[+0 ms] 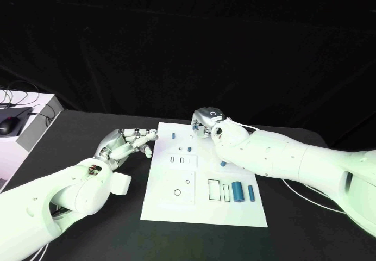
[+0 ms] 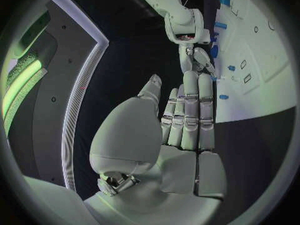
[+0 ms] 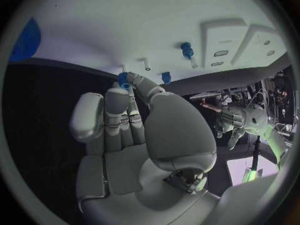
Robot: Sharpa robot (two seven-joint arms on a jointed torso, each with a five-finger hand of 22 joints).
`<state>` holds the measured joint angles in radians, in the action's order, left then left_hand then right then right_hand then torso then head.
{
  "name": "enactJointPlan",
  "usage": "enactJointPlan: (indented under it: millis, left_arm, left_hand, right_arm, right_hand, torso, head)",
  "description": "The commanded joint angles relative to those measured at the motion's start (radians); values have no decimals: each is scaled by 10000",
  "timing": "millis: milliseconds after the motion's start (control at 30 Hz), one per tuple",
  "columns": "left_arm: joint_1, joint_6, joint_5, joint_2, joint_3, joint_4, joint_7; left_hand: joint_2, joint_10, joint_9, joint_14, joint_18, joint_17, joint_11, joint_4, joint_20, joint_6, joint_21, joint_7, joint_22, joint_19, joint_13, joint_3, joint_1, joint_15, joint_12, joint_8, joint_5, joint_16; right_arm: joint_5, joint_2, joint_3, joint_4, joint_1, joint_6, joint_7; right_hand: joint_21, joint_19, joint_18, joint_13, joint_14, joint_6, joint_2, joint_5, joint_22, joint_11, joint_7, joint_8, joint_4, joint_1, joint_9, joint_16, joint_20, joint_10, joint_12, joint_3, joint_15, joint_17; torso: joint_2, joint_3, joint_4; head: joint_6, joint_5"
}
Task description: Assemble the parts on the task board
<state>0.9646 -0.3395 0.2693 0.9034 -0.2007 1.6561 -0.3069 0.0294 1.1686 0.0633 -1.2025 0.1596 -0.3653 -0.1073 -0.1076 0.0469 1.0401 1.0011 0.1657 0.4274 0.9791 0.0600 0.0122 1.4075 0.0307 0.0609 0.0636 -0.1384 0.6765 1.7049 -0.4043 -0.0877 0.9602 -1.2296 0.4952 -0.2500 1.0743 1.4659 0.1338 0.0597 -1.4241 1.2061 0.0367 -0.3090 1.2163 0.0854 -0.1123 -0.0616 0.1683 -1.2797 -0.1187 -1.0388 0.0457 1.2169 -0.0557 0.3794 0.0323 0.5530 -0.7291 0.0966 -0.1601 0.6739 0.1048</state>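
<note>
The white task board (image 1: pixel 202 204) lies in the middle of the black table. On it are small blue parts (image 1: pixel 173 135) (image 1: pixel 190 147), a thick blue cylinder (image 1: pixel 237 191) and a thinner one (image 1: pixel 251 192) near its right edge. My right hand (image 1: pixel 210 122) is at the board's far edge, fingers curled, pinching a small blue part (image 3: pixel 123 78) between thumb and fingertips. Another blue part (image 3: pixel 165 77) and a blue peg (image 3: pixel 186 48) stand to the left of it. My left hand (image 1: pixel 129 142) hovers beside the board's left edge with straight fingers (image 2: pixel 190 105), holding nothing.
A white side desk with a black mouse (image 1: pixel 8 126) and cables stands at the far left. A white cable (image 1: pixel 301 196) trails on the table under my right arm. Bare black table lies left of and in front of the board.
</note>
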Motion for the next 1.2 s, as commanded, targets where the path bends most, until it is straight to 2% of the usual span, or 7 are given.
enactJointPlan:
  millis: [33,267,567,667,800,1033,1200]
  left_arm:
    - [4,129,37,-8,-8,30,-35]
    - [6,126,37,3,-10,44,-29]
    - [13,154,37,-1,-13,53,-5]
    - [16,157,37,-6,-14,54,4]
    - [18,161,37,-7,-15,49,14]
    - [20,162,37,-12,-16,35,18]
    - [20,160,37,-18,-16,25,22]
  left_hand:
    - [-15,-73,-6,63,108,10,-22,30,-7,-34,28,3,-8,-88,5,36,-12,32,-12,-6,35,25]
    - [-15,-73,-6,63,108,10,-22,30,-7,-34,28,3,-8,-88,5,36,-12,32,-12,-6,35,25]
    - [-16,-85,-6,69,108,33,-23,27,-5,-34,67,1,-83,-98,5,38,-19,34,-14,-6,34,33]
    - [-12,-85,-5,78,105,36,-23,26,-2,-33,66,1,-90,-107,5,41,-22,37,-13,-4,35,29]
    - [-11,-87,-6,88,102,39,-26,25,-1,-37,66,2,-96,-116,5,42,-23,40,-14,-7,35,26]
    - [-11,-87,-6,88,102,39,-26,25,-1,-37,66,2,-96,-116,5,42,-23,40,-14,-7,35,26]
    - [-11,-87,-6,88,102,39,-26,25,-1,-37,66,2,-96,-116,5,42,-23,40,-14,-7,35,26]
  right_arm:
    - [276,26,-6,-48,2,-211,-70]
    - [348,89,-15,-138,5,-190,-66]
    - [349,202,-28,-332,6,-221,28]
    - [338,232,-34,-374,6,-227,85]
    - [305,248,-38,-426,6,-234,133]
    - [265,246,-43,-510,6,-325,127]
    - [202,240,-47,-521,5,-251,193]
  right_hand:
    - [-41,668,110,15,14,34,-254,-8,58,-271,0,-29,21,-201,-14,-5,58,307,-31,35,58,-11]
    - [-71,664,110,17,18,23,-253,-6,74,-266,-3,-30,15,-203,-8,-1,54,292,-33,31,53,-10]
    - [-134,660,112,16,37,-75,-199,119,101,-246,-24,-21,-35,-196,33,37,39,226,-32,-74,35,-1]
    - [-258,643,124,15,67,-350,-100,235,48,-190,-105,-4,-82,-163,138,104,12,103,-30,-137,-2,-12]
    - [-507,631,153,15,71,-586,126,642,-76,-103,-164,-8,-229,-72,319,229,-34,-191,-36,-161,-65,-29]
    - [-799,643,184,10,26,-637,373,688,-194,-41,-187,-9,-478,-152,465,406,-56,-385,-32,-31,-94,-29]
    - [-1120,631,255,-2,26,-790,598,773,-385,124,-198,-3,-570,-110,481,513,-132,-1039,-31,-148,-196,-70]
  torso:
    - [-15,15,-11]
    - [-40,35,-50]
    - [-69,64,-48]
    - [-75,70,-54]
    - [-80,76,-57]
    - [-90,90,-45]
    - [-99,89,-37]
  head:
    - [-2,-8]
    - [-15,0]
    - [-22,0]
    - [-18,-1]
    - [-13,-5]
    - [-19,-6]
    - [-38,-14]
